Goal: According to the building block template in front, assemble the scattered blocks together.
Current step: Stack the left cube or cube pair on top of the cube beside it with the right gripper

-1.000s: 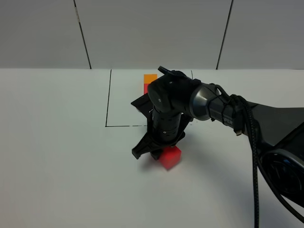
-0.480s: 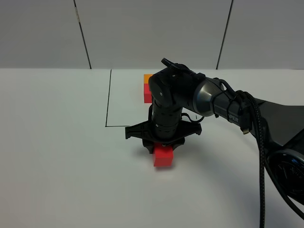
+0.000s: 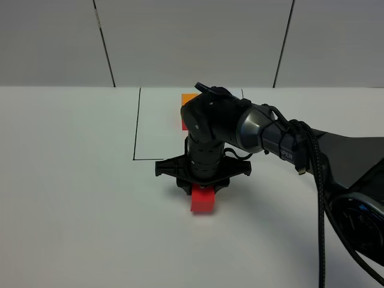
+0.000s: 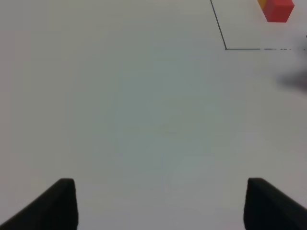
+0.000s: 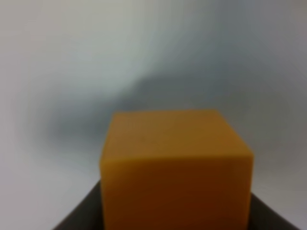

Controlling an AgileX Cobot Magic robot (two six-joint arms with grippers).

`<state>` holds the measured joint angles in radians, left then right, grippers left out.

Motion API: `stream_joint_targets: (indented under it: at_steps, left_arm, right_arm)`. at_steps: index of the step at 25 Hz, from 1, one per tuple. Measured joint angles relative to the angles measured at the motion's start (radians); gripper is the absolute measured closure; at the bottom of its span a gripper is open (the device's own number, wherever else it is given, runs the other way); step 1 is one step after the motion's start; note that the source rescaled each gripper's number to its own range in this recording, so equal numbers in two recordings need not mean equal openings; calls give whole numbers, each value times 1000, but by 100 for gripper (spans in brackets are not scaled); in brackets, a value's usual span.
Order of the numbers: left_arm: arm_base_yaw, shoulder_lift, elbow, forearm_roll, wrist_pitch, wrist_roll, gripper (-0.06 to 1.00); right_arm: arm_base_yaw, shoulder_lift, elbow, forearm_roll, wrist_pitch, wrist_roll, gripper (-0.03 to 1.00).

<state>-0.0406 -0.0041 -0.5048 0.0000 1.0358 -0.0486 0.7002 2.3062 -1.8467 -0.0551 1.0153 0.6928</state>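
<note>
Below the drawn square, mid-table:
Right gripper (image 3: 203,187): pressed together, pinching orange cube (image 5: 175,167).
Red cube (image 3: 203,201): held with orange cube, just off table (image 3: 72,198).
Template (image 3: 189,98): behind arm.
Left gripper (image 4: 158,203): spread, holding nothing.

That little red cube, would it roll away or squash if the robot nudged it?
The red cube probably slides rather than rolls: its faces look flat. Its crisp edges suggest it is stiff, not squashy. Being small, it likely shifts easily.
</note>
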Motion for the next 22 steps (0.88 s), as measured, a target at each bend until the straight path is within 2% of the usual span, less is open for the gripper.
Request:
stream_joint_targets:
  at_steps: [22]
  left_arm:
    - [0,0,0,0,0,0,38]
  right_arm:
    - [14,58,0,-32,-15,28,97]
